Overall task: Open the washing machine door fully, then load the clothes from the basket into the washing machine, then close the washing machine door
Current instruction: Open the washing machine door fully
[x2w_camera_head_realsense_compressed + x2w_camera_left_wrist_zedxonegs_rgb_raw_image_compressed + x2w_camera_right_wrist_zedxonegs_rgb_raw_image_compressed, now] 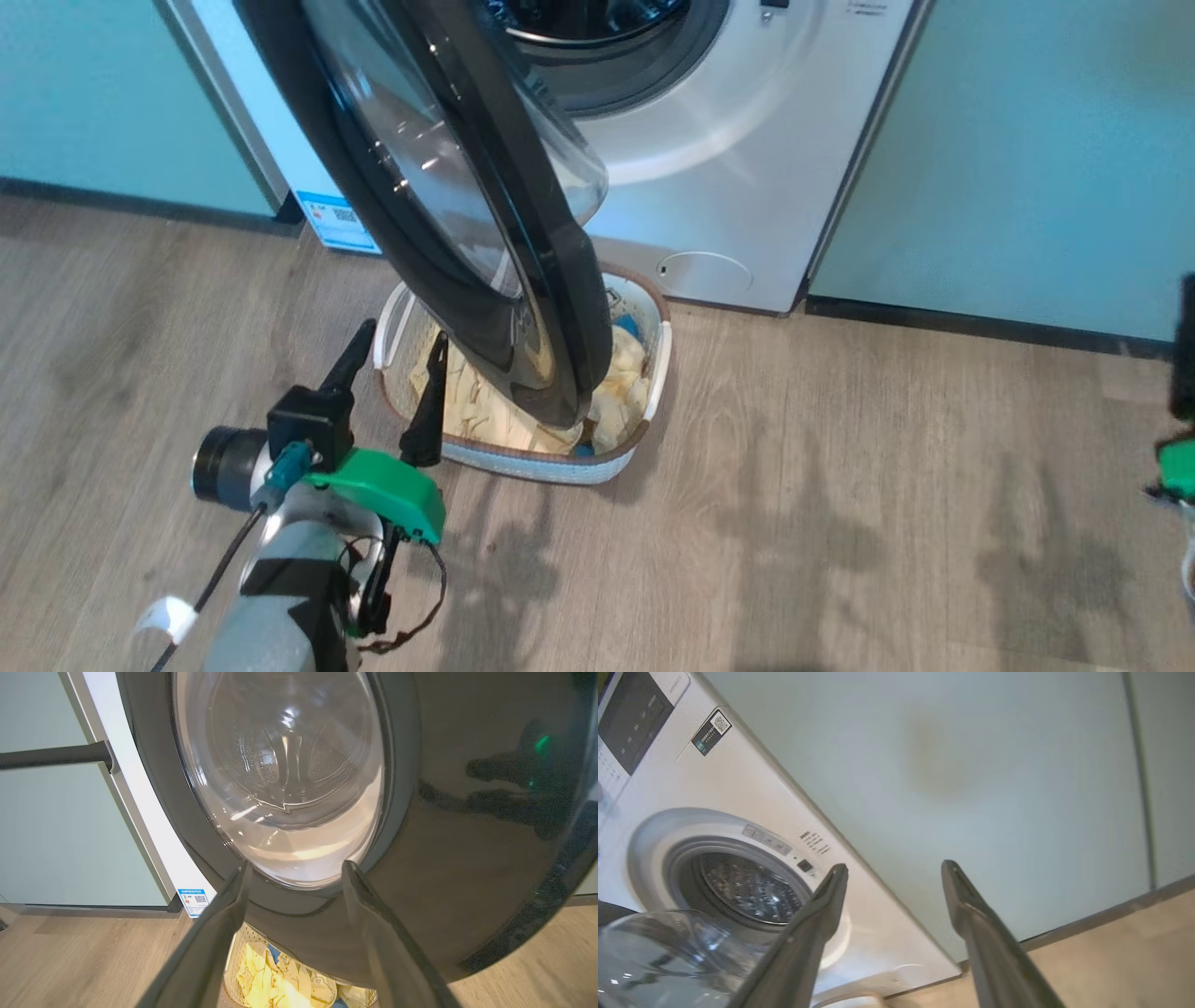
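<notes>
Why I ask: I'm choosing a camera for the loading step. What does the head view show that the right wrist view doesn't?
Head view: the basket of clothes on the wooden floor beneath the swung-out washing machine door, the open left pincer by the basket, and the blue sticker.
Right wrist view: the control panel, a QR label, and the open right pincer aimed at the green cabinet panel.
Shared: the washing machine front, its drum opening and the door's glass bowl.
</notes>
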